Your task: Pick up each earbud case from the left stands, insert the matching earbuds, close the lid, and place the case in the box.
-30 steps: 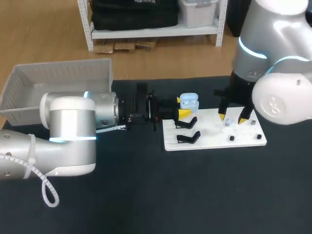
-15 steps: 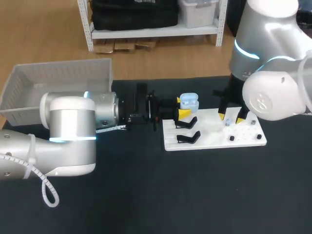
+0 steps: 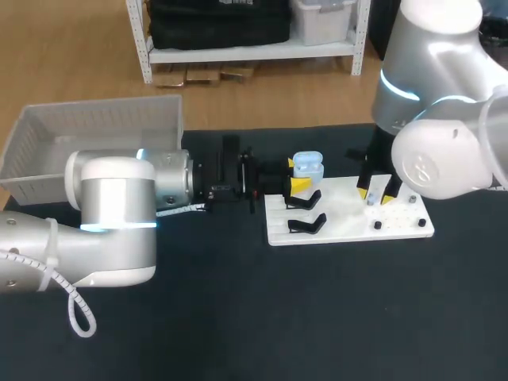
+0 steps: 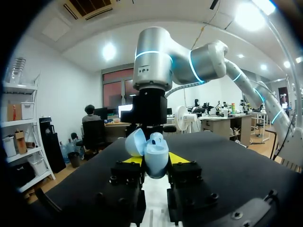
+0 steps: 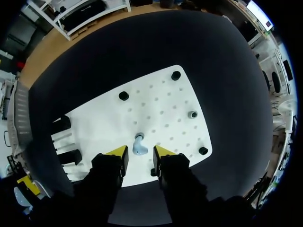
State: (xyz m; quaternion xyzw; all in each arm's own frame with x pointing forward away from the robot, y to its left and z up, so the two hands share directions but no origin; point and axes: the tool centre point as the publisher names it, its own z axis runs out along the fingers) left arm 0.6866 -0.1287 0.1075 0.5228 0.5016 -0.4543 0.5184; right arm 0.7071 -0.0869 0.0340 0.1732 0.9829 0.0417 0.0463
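My left gripper [image 3: 295, 175] is shut on a light blue earbud case [image 3: 308, 167] with its lid up, held beside the white board's [image 3: 341, 226] left end. In the left wrist view the case [image 4: 154, 156] sits between that gripper's [image 4: 155, 160] yellow tips. My right gripper [image 3: 375, 196] points down at the board's right half. In the right wrist view a light blue earbud [image 5: 139, 145] stands on the board [image 5: 161, 99] between the right gripper's [image 5: 139, 152] tips, with a small gap on each side, so it is open.
Two empty black stands [image 3: 305, 200] [image 3: 307, 225] sit on the board's left part. Small black pegs [image 5: 123, 95] and a grey one [image 5: 192, 114] dot the board. A white box [image 3: 87, 135] stands at the far left, behind my left arm.
My right gripper's fingers have drawn closer together around the earbud, and it has shifted slightly over the board. My left arm and the case have stayed put.
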